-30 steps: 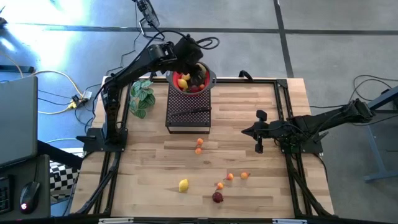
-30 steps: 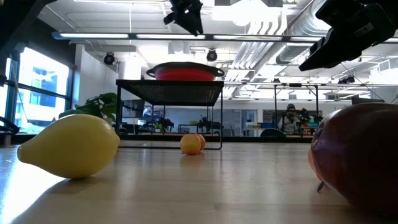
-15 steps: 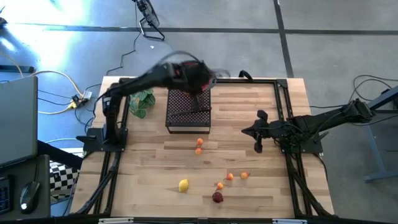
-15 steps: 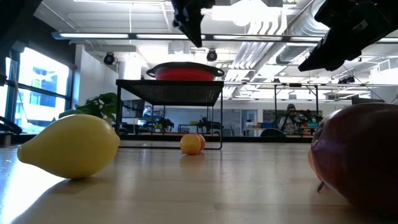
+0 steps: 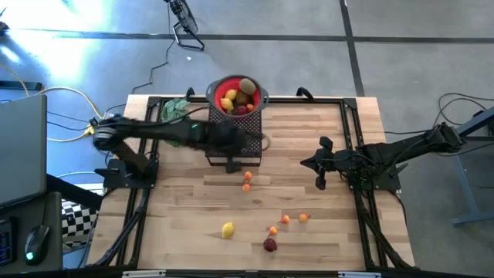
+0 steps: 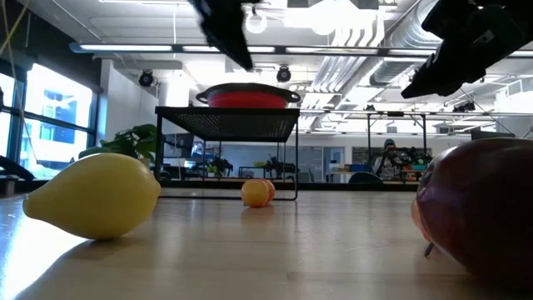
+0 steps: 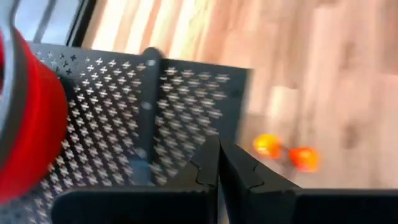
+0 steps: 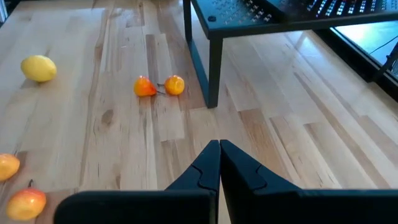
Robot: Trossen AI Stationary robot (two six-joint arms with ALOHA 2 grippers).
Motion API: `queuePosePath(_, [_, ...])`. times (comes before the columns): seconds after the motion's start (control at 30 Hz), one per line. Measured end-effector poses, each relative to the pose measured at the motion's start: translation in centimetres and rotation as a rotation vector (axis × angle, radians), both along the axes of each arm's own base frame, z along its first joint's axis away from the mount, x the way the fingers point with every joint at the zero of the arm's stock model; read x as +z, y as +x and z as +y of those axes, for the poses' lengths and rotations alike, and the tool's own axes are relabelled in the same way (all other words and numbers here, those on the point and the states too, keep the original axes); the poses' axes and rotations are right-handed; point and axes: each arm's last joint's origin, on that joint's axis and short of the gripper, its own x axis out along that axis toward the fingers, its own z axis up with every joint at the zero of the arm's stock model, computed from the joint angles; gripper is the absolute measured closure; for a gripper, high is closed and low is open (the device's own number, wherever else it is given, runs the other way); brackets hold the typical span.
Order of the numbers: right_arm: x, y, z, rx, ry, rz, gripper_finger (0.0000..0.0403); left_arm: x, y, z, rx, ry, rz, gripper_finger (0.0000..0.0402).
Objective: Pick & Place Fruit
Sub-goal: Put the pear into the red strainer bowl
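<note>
The left claw (image 5: pixel 245 143) is pressed tight together and empty, hanging above the front edge of the black mesh stand (image 5: pixel 234 139); its arm reaches in level from the bench's left side. The right claw (image 5: pixel 321 164) is likewise closed on nothing, waiting over the right half of the bench (image 5: pixel 324 232).

A red bowl (image 5: pixel 237 96) sits at the back of the stand, holding a brown kiwi (image 5: pixel 246 85), yellow fruit (image 5: pixel 230 98) and dark red ones, piled touching.

Loose on the bench: two small orange fruits (image 5: pixel 247 181) touching, just in front of the stand; a lemon (image 5: pixel 228 229) nearer the front edge, which in the low view lies with its long axis across the picture, pointed tip to the left; three tiny orange ones (image 5: pixel 285 220) near each other to its right; and a dark red fruit (image 5: pixel 270 245) just in front of those, its stem end perhaps toward the front, though that is hard to tell.
</note>
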Motion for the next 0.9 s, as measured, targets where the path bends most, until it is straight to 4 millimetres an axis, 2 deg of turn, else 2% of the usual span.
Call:
queuePosePath(0.2, [0.0, 0.0, 0.0, -0.004, -0.002, -0.002, 0.0399, -0.9, -6.2, -5.2, -0.205, -0.012, -0.191, 0.0399])
queuePosePath(0.4, [0.1, 0.0, 0.0, -0.004, -0.001, -0.007, 0.0399, -2.7, -11.8, -7.9, -0.403, -0.014, -0.396, 0.0398])
queuePosePath(0.6, [0.2, 0.1, 0.0, -0.004, 0.002, -0.023, 0.0399, -4.1, -15.7, -7.9, -0.48, 0.01, -0.549, 0.0398])
queuePosePath(0.9, [0.3, 0.2, 0.0, -0.004, 0.004, -0.032, 0.0399, -5.7, -18.5, -6.6, -0.553, 0.147, -0.701, 0.0398])
